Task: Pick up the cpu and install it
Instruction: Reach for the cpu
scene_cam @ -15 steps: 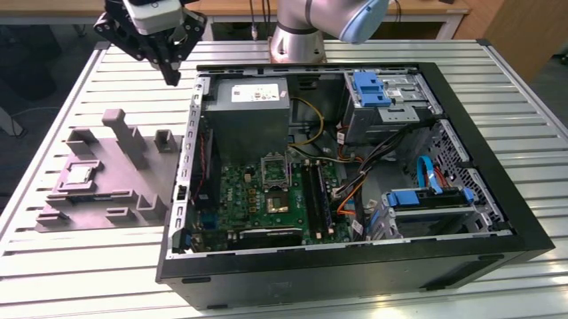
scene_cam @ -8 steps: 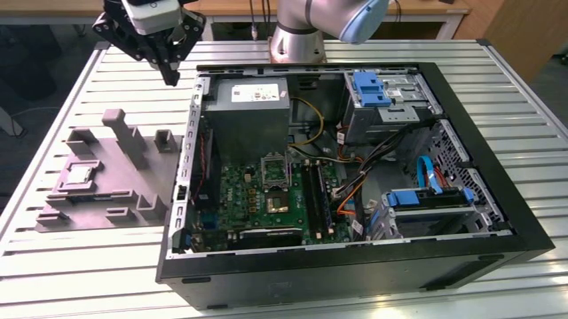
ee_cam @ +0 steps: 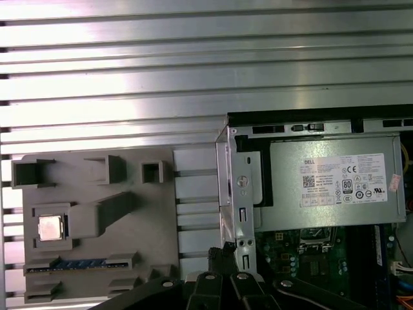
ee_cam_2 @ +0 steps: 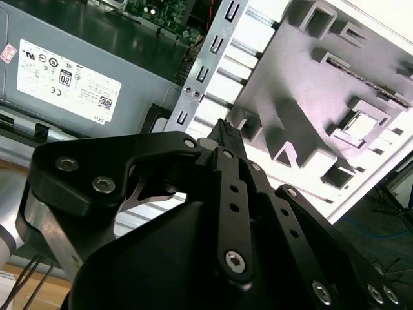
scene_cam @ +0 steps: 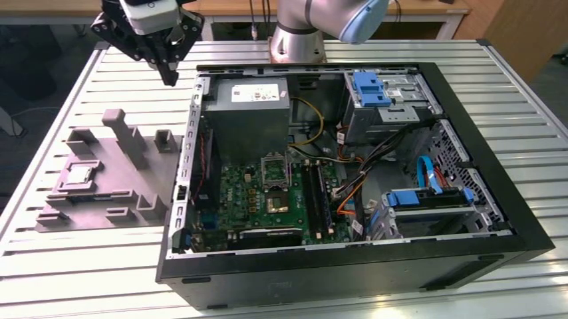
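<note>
Grey moulded tray [scene_cam: 98, 206] keeps cpu [scene_cam: 78, 174] flat in 1 square pocket, metal top up, likely for repeatable pick from above. Gripper [scene_cam: 169, 76] hangs over table [scene_cam: 53, 266] beside computer case [scene_cam: 497, 199], well apart from cpu, fingers pressed together, nothing held. Case lies open, motherboard [scene_cam: 257, 199] facing up for access.

arm [scene_cam: 302, 33]: reaching toward the exterior view's left | jaws: pointing down, tips pressed together, empty
</note>
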Controlling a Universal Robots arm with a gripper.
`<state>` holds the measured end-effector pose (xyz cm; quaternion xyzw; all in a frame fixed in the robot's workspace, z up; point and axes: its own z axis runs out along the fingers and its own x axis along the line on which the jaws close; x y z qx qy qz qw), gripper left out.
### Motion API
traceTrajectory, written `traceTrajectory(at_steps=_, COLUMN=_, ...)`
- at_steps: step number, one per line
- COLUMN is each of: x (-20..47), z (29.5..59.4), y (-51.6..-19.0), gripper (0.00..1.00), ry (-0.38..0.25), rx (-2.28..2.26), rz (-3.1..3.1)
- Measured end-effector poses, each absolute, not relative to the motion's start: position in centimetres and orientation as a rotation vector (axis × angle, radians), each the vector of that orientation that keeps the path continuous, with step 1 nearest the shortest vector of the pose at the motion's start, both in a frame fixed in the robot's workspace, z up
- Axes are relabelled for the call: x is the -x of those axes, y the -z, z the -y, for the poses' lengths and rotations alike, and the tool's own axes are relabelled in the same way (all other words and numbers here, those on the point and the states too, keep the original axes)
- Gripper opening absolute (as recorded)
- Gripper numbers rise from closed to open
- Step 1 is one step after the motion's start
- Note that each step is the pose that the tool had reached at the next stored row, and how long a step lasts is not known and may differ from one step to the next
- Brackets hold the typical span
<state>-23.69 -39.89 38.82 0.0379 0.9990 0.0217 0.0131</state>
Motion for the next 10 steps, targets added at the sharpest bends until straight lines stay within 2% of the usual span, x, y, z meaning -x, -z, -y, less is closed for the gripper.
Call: traceTrajectory(at_steps=10, x=24.0, z=39.9, y=-38.81, gripper=0.11, ry=-0.068, rx=-0.118, rz=-3.112)
